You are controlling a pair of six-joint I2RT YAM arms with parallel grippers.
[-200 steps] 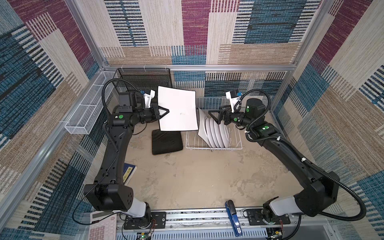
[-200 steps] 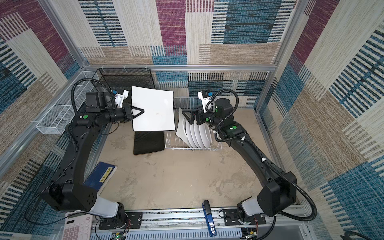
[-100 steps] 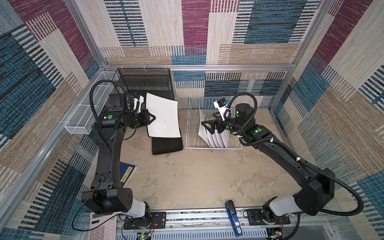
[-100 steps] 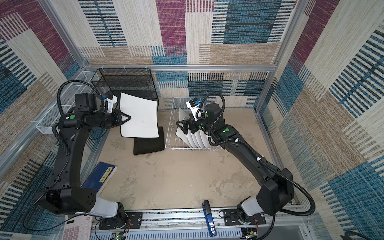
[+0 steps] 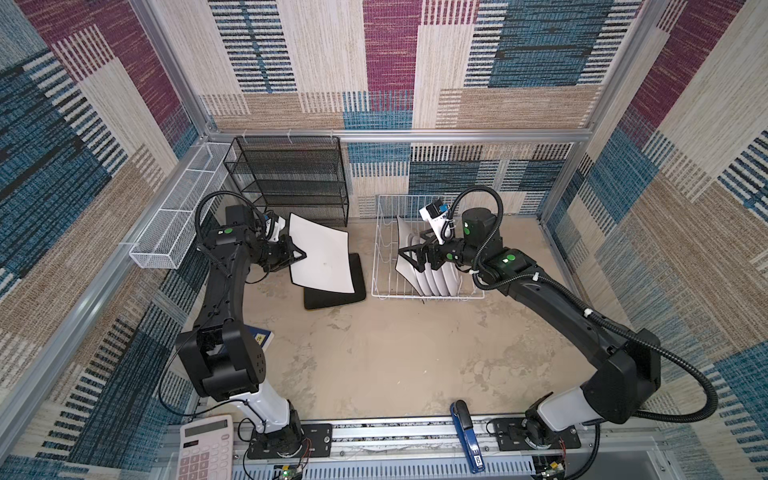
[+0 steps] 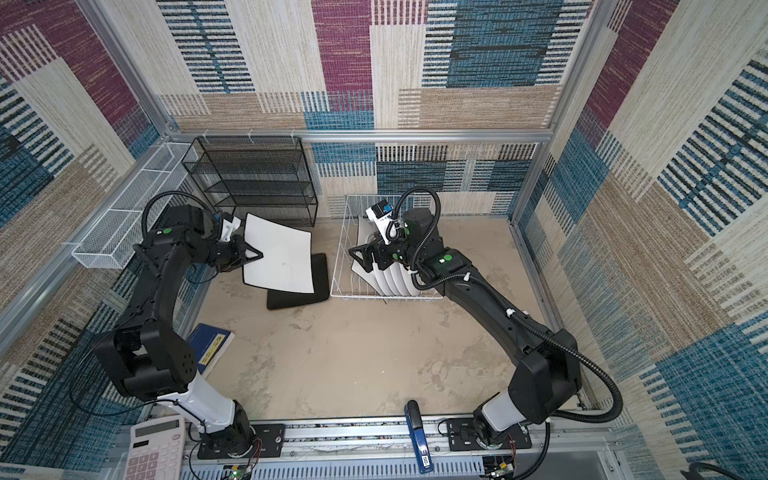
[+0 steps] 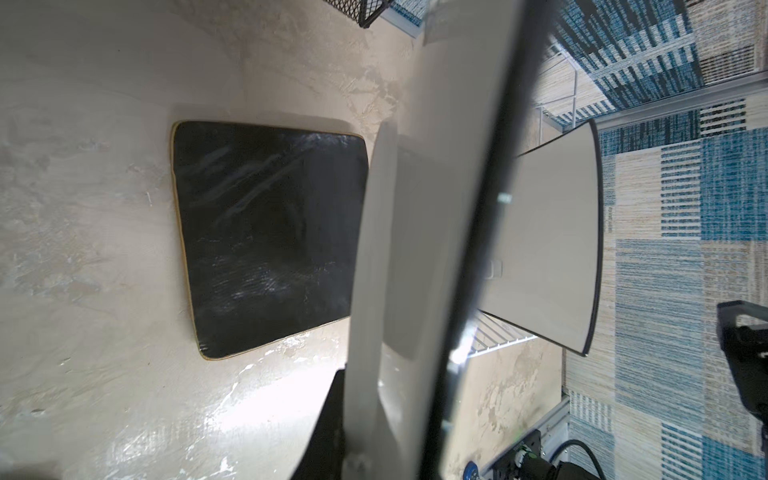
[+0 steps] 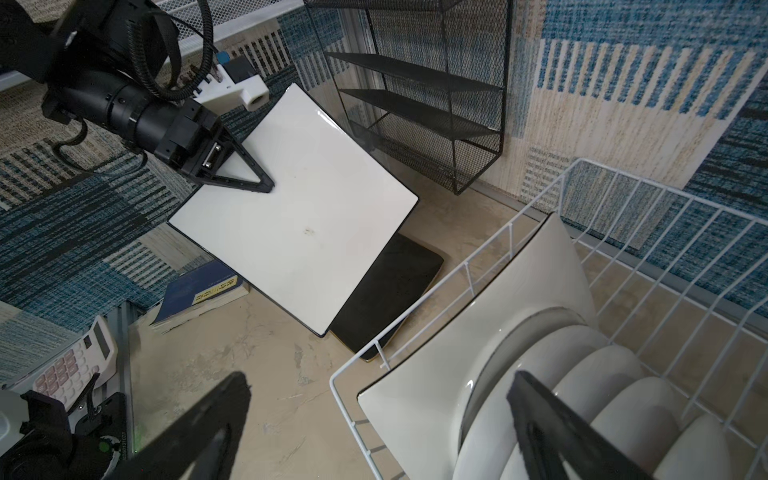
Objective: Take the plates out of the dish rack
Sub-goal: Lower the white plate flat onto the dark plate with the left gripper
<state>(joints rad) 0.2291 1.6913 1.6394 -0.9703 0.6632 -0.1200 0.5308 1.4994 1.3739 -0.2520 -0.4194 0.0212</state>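
My left gripper [image 5: 304, 254] is shut on the edge of a square white plate [image 5: 322, 255], which hangs tilted over a flat black square piece [image 5: 332, 300] lying on the table. In the left wrist view the held plate [image 7: 419, 257] runs edge-on between the jaws. The white wire dish rack [image 5: 376, 249] holds a square plate [image 8: 432, 374] and several round white plates [image 8: 602, 374] on edge. My right gripper [image 8: 376, 386] is open above the rack's left end; one finger is outside the rack and the other is over the round plates, with the square plate's corner between them.
A black mesh shelf [image 5: 291, 178] stands at the back, with a long white mesh basket [image 5: 174, 224] along the left wall. A blue book [image 5: 261, 337] lies by the left arm. A calculator [image 5: 205, 449] and a blue stapler [image 5: 467, 436] sit at the front rail.
The left arm has carried the square plate left and down until it hangs over the flat black piece. The right gripper has moved left and lower over the plates in the rack, still open.
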